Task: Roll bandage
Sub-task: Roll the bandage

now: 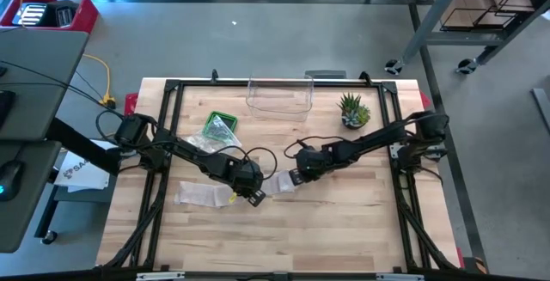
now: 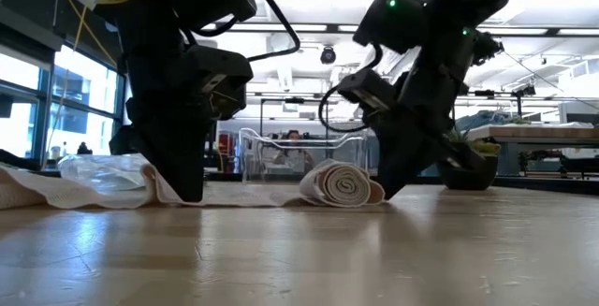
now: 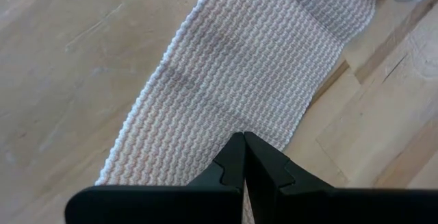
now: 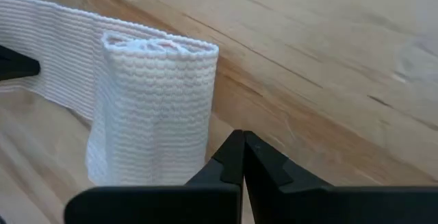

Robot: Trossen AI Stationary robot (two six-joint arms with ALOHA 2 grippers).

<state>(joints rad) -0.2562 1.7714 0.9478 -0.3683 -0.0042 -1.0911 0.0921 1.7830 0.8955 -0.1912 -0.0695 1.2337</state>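
Left gripper (image 3: 243, 142), jaws pressed together, pins the flat bandage strip (image 3: 253, 66) to the table (image 1: 344, 221). Right gripper (image 4: 243, 142), jaws likewise together, backs the rolled end (image 2: 342, 184). Rolling is midway; next, push the roll along the strip.

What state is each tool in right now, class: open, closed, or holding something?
Left tool: closed, tip pressed on the flat bandage strip, nothing gripped.
Right tool: closed, beside the rolled bandage end, holding nothing.
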